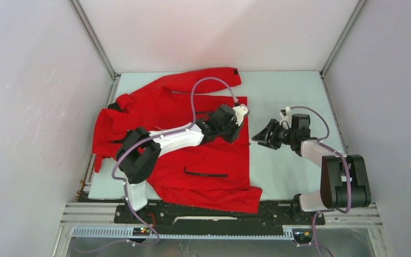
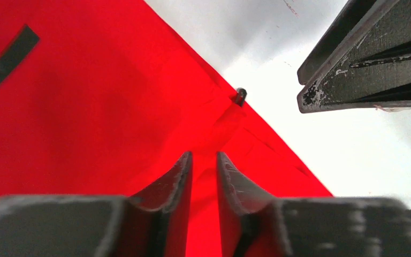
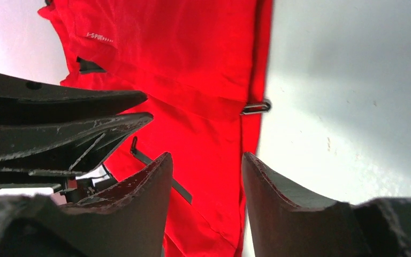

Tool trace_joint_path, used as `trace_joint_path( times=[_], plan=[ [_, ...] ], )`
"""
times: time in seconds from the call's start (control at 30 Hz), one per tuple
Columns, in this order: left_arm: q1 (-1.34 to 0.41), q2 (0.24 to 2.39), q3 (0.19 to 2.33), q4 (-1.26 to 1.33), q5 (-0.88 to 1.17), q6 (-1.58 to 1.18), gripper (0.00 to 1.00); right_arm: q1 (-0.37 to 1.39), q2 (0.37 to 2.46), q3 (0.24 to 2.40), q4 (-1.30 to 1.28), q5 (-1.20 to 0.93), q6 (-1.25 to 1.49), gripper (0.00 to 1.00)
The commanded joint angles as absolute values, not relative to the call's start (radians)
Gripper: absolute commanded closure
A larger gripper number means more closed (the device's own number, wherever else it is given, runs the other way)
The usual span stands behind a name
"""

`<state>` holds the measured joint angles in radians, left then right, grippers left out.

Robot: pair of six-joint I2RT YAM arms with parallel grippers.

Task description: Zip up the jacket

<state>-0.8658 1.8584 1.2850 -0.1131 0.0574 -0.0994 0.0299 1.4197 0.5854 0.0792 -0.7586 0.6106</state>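
The jacket (image 1: pixel 214 158) is spread flat on the left half of the surface (image 1: pixel 294 91). In the top view its collar is toward 9 o'clock, its hem toward 3 o'clock, and one sleeve is laid along 12 o'clock. The zipper pull (image 3: pixel 256 108) is seen sticking out at the hem edge, where the front zip would have to be started.

The left gripper (image 2: pixel 203 158) is held above the cloth beside that edge, with the pull at about 1 o'clock ahead of it in its wrist view. Its jaws are almost together, and the red cloth below appears between them. They are being opened, and the hem is not held by them.

The right gripper (image 3: pixel 206 160) is held just off the hem at 3 o'clock, jaws apart and empty, apparently lined up so that the pull can be taken.
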Motion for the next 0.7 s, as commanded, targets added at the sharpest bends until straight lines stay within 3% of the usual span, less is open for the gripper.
trace_joint_path(
  times=[0.0, 0.07, 0.13, 0.33, 0.67],
  plan=[
    [-0.86, 1.867, 1.371, -0.184, 0.121, -0.056, 0.51, 0.021, 1.429, 0.569, 0.045, -0.711, 0.628, 0.47],
    [-0.865, 1.9, 1.395, -0.209, 0.136, -0.034, 0.28, 0.011, 1.44, 0.563, 0.065, -0.727, 0.632, 0.47],
    [-0.868, 1.92, 1.389, -0.196, 0.154, -0.008, 0.21, -0.012, 1.459, 0.553, 0.112, -0.779, 0.647, 0.48],
    [-0.906, 1.968, 1.391, -0.184, -0.011, 0.143, 0.21, -0.042, 1.492, 0.53, 0.185, -0.856, 0.669, 0.51],
    [-0.925, 2.067, 1.487, -0.198, -0.107, 0.16, 0.41, -0.065, 1.487, 0.502, 0.216, -0.877, 0.682, 0.53]
  ],
)
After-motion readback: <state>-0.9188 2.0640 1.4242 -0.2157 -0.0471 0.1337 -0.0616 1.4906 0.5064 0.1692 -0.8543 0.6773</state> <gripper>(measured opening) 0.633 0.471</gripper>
